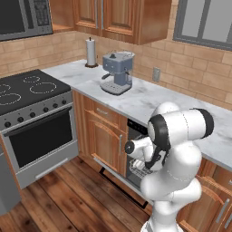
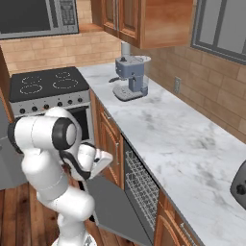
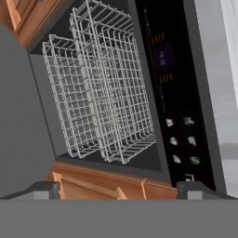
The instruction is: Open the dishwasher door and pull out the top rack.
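The dishwasher door (image 2: 114, 205) lies folded down flat, a grey panel at the left of the hand view (image 3: 18, 116). Inside the dark opening stand two white wire racks; the top rack (image 3: 122, 79) is the one nearer the black control strip (image 3: 162, 69), and it sits inside the tub (image 2: 142, 185). My gripper (image 3: 123, 191) hangs open just outside the opening, above the door, with nothing between its fingertips (image 3: 46, 189). In the right base view the hand (image 2: 102, 158) is a short way left of the opening. The arm hides most of the opening in the left base view (image 1: 138, 168).
Wooden cabinet doors (image 1: 106, 136) flank the dishwasher on the left, with the stove and oven (image 1: 41, 140) beyond. A coffee machine (image 1: 117, 72) and a paper towel roll (image 1: 91, 52) stand on the marble counter (image 2: 178, 139). Wood floor (image 1: 68, 199) lies in front.
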Controlling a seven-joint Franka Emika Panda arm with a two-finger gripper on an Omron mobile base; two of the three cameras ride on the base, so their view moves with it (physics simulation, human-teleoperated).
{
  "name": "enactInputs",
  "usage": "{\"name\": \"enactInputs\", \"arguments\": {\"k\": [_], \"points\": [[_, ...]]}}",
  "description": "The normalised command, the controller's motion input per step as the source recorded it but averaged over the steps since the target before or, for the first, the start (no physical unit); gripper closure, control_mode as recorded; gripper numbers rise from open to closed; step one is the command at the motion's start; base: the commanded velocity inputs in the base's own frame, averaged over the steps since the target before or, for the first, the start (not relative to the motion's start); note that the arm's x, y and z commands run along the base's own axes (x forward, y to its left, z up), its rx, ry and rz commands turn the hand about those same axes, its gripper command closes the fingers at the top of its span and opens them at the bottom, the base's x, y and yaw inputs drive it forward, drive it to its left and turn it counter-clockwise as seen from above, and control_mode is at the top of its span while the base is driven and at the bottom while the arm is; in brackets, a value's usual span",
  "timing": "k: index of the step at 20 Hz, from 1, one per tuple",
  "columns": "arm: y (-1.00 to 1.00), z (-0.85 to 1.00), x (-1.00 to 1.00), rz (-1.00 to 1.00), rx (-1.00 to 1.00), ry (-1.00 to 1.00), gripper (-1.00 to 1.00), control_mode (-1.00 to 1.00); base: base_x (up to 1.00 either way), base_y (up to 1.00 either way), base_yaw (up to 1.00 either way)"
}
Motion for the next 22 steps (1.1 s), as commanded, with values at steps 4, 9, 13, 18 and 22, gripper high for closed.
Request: {"name": "enactInputs", "arguments": {"k": [4,9,13,18,22], "points": [[-0.29,-0.42,0.44,0.03,-0.01,0.00,-1.00,-1.00,0.00,0.00,0.00],[-0.15,-0.47,0.43,0.02,-0.02,0.00,-1.00,-1.00,0.00,0.00,0.00],[-0.04,-0.33,0.40,0.00,-0.04,0.00,-1.00,-1.00,0.00,0.00,0.00],[-0.02,-0.19,0.39,0.00,-0.03,0.00,-1.00,-1.00,0.00,0.00,0.00],[-0.06,-0.20,0.43,0.00,-0.03,0.00,-1.00,-1.00,0.00,0.00,0.00]]}}
